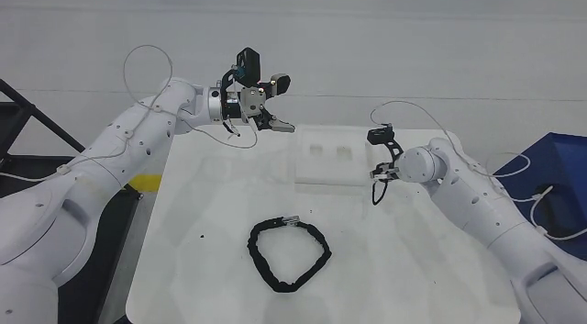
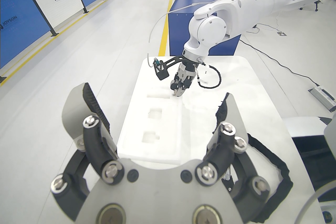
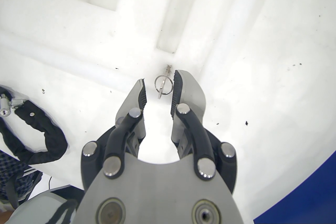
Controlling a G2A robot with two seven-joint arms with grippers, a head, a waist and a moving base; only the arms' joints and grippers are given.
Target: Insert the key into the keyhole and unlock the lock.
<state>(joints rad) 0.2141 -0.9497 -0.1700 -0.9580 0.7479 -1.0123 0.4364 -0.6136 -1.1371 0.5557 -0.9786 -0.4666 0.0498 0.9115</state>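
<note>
- Near the middle of the desk's (image 1: 197, 241) front edge lies a black chain lock (image 1: 253, 251), curled into a loop, with a small silver cylinder where its ends meet.
- The keyhole (image 3: 4, 112) in that cylinder has nothing in it, so the lock looks not yet opened.
- A small key (image 3: 163, 86) on a wire ring sits at the right end of a white foam tray (image 1: 332, 173). The tray lies along the desk's far edge, well apart from the lock.
- By the look of it, the task is at its very first step, picking up the key. Carrying it to the lock, pushing it in and turning it are all left to do.
- The right arm (image 1: 459, 186) is bent down over the tray's right end, with its wrist pointing at the desk.
- The right jaws are partly open, one on each side of the key's ring, and grip nothing. Whether a pad touches the ring is unclear.
- The left arm (image 1: 138, 136) is raised near the desk's far-left corner. The left jaws are spread wide and empty, pointing across toward the tray.
</note>
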